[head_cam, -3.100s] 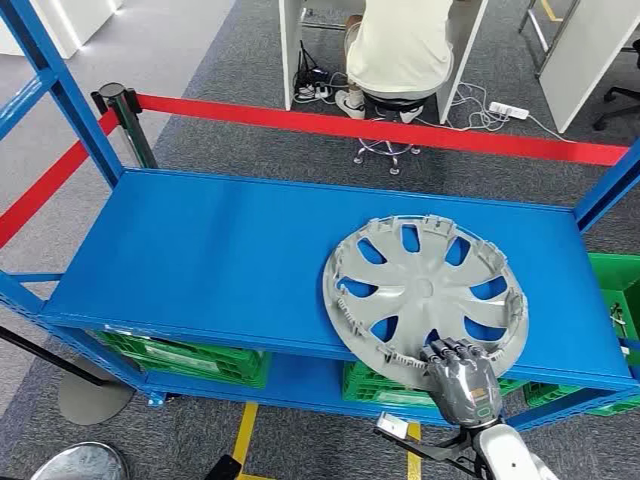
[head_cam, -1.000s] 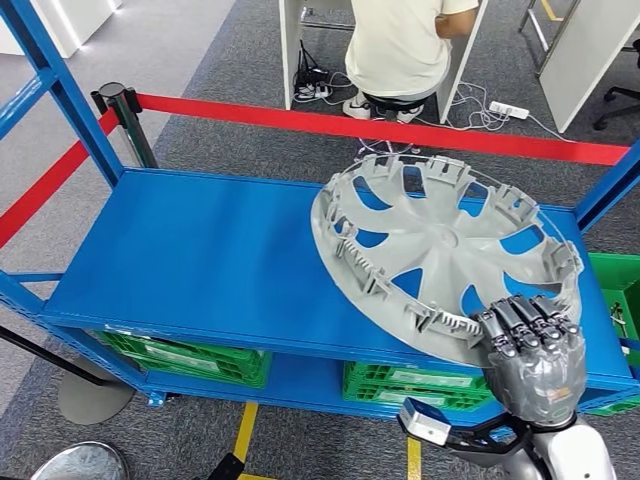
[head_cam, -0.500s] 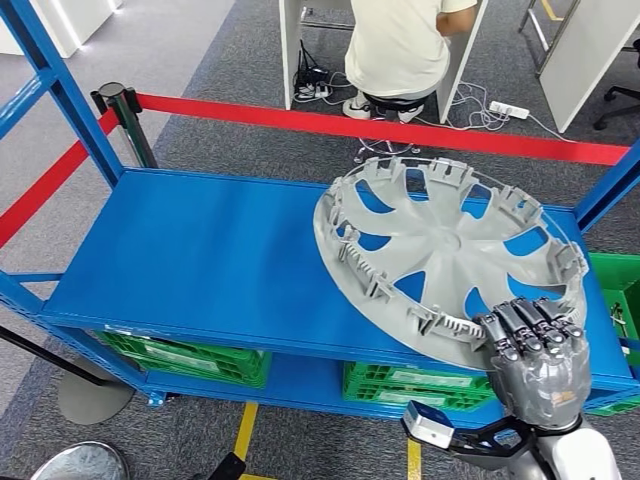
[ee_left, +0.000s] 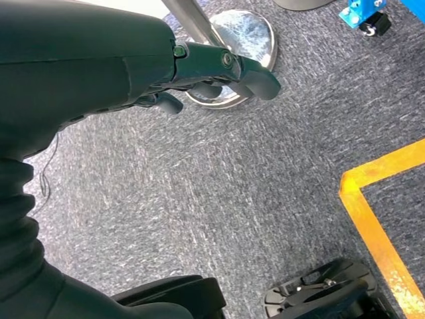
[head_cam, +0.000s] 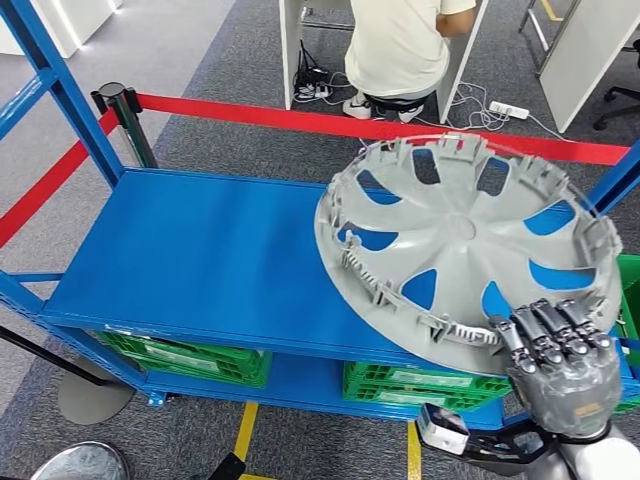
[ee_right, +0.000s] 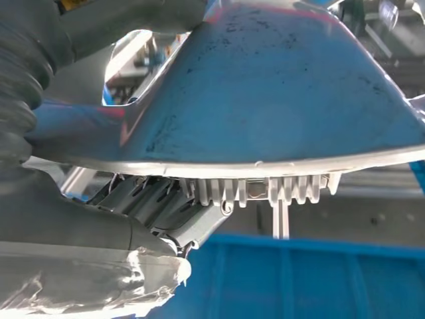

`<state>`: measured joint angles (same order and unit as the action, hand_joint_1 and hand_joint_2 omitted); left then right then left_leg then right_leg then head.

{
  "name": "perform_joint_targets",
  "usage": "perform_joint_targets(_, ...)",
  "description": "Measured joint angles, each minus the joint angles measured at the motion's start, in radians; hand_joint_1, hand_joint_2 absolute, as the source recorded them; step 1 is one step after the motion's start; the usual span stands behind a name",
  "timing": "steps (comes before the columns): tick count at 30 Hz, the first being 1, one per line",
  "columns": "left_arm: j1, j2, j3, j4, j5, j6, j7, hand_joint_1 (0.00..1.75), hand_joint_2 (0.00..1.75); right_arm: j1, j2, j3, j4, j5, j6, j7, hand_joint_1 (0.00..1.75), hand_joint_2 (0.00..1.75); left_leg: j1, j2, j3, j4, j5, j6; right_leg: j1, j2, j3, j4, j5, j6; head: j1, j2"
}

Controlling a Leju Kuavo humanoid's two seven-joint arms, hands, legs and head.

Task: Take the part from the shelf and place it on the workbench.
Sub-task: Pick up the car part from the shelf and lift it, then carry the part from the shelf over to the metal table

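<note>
The big grey wheel cover, held at its near rim by the right hand, tilts up over the right part of the blue shelf. The left part of the shelf top is bare. A blue post stands close beside the cover's far right edge. A red tape runs behind the shelf.

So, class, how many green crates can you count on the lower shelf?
4: one at left, two stacked at centre, one at the far right. Others may hide behind the upper shelf or hand.
</note>
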<state>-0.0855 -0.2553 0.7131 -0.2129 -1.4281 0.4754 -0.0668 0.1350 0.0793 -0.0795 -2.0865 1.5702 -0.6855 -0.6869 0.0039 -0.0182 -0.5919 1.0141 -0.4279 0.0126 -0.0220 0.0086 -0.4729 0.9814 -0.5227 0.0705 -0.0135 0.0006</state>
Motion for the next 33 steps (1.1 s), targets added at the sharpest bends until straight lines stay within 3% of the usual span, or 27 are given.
perform_joint_targets(3, 0.000, 0.000, -0.003, 0.000, -0.003, 0.000, 0.003, 0.00, 1.75, -0.016, 0.005, -0.015, -0.042, 0.000, 0.000, -0.006, 1.75, 1.75, -0.002, 0.000, 0.000, 0.001, -0.001, 0.003, -0.002, 0.000, 0.000, -0.003, 0.001, 0.002, 0.000, 0.000)
perform_joint_targets(7, -0.002, 0.001, -0.007, 0.000, -0.006, 0.001, 0.006, 0.00, 1.75, -0.033, 0.012, -0.023, -0.086, 0.000, 0.000, -0.006, 1.75, 1.75, -0.002, 0.002, 0.013, -0.027, 0.007, 0.021, -0.004, 0.000, -0.003, 0.003, -0.006, 0.013, 0.001, 0.000)
perform_joint_targets(8, -0.002, 0.000, -0.007, 0.000, -0.006, 0.001, 0.007, 0.00, 1.75, -0.035, 0.013, -0.024, -0.091, 0.000, 0.000, -0.007, 1.75, 1.75, 0.001, 0.003, 0.019, -0.037, 0.012, 0.025, -0.003, -0.001, -0.021, 0.039, -0.026, 0.013, 0.003, 0.000)
perform_joint_targets(10, -0.003, 0.000, -0.008, 0.000, -0.007, 0.001, 0.008, 0.00, 1.75, -0.036, 0.013, -0.026, -0.095, 0.000, 0.000, -0.003, 1.75, 1.75, 0.002, 0.005, 0.023, -0.044, 0.014, 0.027, -0.003, -0.001, -0.094, 0.170, -0.083, 0.012, 0.005, 0.000)
perform_joint_targets(11, -0.003, 0.001, -0.008, 0.000, -0.007, 0.001, 0.009, 0.00, 1.75, -0.035, 0.012, -0.027, -0.095, 0.000, 0.000, 0.006, 1.75, 1.75, 0.002, 0.005, 0.023, -0.044, 0.013, 0.027, -0.003, -0.001, -0.134, 0.234, -0.101, 0.013, 0.005, 0.000)
perform_joint_targets(12, -0.003, 0.001, -0.008, 0.000, -0.007, 0.001, 0.010, 0.00, 1.75, -0.033, 0.010, -0.027, -0.095, 0.000, 0.000, 0.015, 1.75, 1.75, 0.002, 0.004, 0.024, -0.044, 0.012, 0.025, -0.004, -0.002, -0.164, 0.272, -0.101, 0.015, 0.005, 0.000)
perform_joint_targets(13, -0.003, 0.001, -0.008, 0.000, -0.007, 0.001, 0.011, 0.00, 1.75, -0.032, 0.009, -0.028, -0.095, 0.000, 0.000, 0.021, 1.75, 1.75, 0.003, 0.003, 0.026, -0.043, 0.010, 0.023, -0.006, -0.002, -0.175, 0.271, -0.079, 0.017, 0.005, 0.000)
perform_joint_targets(14, -0.002, 0.001, -0.008, 0.000, -0.007, 0.001, 0.012, 0.00, 1.75, -0.031, 0.008, -0.028, -0.095, 0.000, 0.000, 0.022, 1.75, 1.75, 0.005, 0.002, 0.028, -0.040, 0.006, 0.018, -0.008, -0.002, -0.167, 0.230, -0.039, 0.019, 0.005, 0.000)
perform_joint_targets(15, -0.002, 0.001, -0.008, 0.000, -0.007, 0.000, 0.012, 0.00, 1.75, -0.030, 0.008, -0.030, -0.095, 0.001, 0.000, 0.017, 1.75, 1.75, 0.007, 0.000, 0.029, -0.036, 0.002, 0.011, -0.012, -0.003, -0.146, 0.164, 0.008, 0.022, 0.005, 0.000)
perform_joint_targets(17, -0.003, 0.002, -0.008, 0.000, -0.007, 0.000, 0.013, 0.00, 1.75, -0.031, 0.009, -0.031, -0.095, 0.001, -0.001, 0.008, 1.75, 1.75, 0.005, -0.001, 0.026, -0.021, -0.007, -0.004, -0.015, 0.001, -0.108, 0.063, 0.064, 0.022, 0.009, 0.000)
perform_joint_targets(22, -0.003, 0.004, -0.008, 0.000, -0.006, 0.000, 0.016, 0.00, 1.75, -0.030, 0.012, -0.036, -0.095, 0.002, -0.002, 0.003, 1.75, 1.75, 0.004, 0.001, 0.009, 0.001, -0.020, -0.031, -0.014, 0.008, -0.113, 0.054, 0.071, -0.016, 0.001, 0.000)
perform_joint_targets(24, -0.004, 0.003, -0.008, 0.000, -0.006, 0.000, 0.016, 0.00, 1.75, -0.034, 0.015, -0.039, -0.095, 0.002, -0.002, 0.000, 1.75, 1.75, 0.006, 0.005, -0.027, 0.081, -0.070, -0.038, -0.015, 0.005, -0.113, 0.053, 0.074, -0.029, 0.000, 0.000)
perform_joint_targets(26, -0.005, 0.003, -0.008, 0.000, -0.002, 0.000, 0.016, 0.00, 1.75, -0.036, 0.020, -0.040, -0.095, 0.002, -0.003, -0.005, 1.75, 1.75, 0.006, 0.006, -0.088, 0.214, -0.131, -0.041, -0.014, 0.001, -0.114, 0.053, 0.076, -0.034, -0.001, 0.000)
perform_joint_targets(27, -0.006, 0.004, -0.008, 0.000, 0.000, 0.000, 0.016, 0.00, 1.75, -0.035, 0.022, -0.040, -0.095, 0.003, -0.003, -0.006, 1.75, 1.75, 0.006, 0.006, -0.108, 0.258, -0.143, -0.041, -0.013, 0.000, -0.115, 0.053, 0.076, -0.034, -0.001, 0.000)
perform_joint_targets(28, -0.006, 0.004, -0.008, 0.000, 0.001, 0.000, 0.016, 0.00, 1.75, -0.035, 0.023, -0.040, -0.094, 0.003, -0.003, -0.007, 1.75, 1.75, 0.006, 0.006, -0.113, 0.269, -0.137, -0.040, -0.013, -0.001, -0.115, 0.053, 0.076, -0.034, -0.001, 0.000)
perform_joint_targets(29, -0.006, 0.004, -0.008, 0.000, 0.002, 0.000, 0.016, 0.00, 1.75, -0.035, 0.025, -0.040, -0.094, 0.004, -0.003, -0.007, 1.75, 1.75, 0.007, 0.007, -0.099, 0.243, -0.114, -0.039, -0.014, -0.002, -0.116, 0.053, 0.077, -0.033, -0.001, 0.000)
perform_joint_targets(31, -0.006, 0.004, -0.008, 0.000, 0.004, 0.000, 0.016, 0.00, 1.75, -0.036, 0.028, -0.040, -0.093, 0.002, -0.005, -0.007, 1.75, 1.75, 0.009, 0.006, -0.037, 0.126, -0.053, -0.040, -0.015, -0.001, -0.116, 0.054, 0.079, -0.028, -0.002, 0.000)
perform_joint_targets(33, -0.008, 0.004, -0.008, 0.000, 0.004, 0.000, 0.017, 0.00, 1.75, -0.040, 0.031, -0.041, -0.092, 0.001, -0.009, -0.007, 1.75, 1.75, 0.012, 0.004, 0.005, 0.033, -0.026, -0.037, -0.011, 0.001, -0.123, 0.058, 0.083, -0.016, -0.003, 0.000)
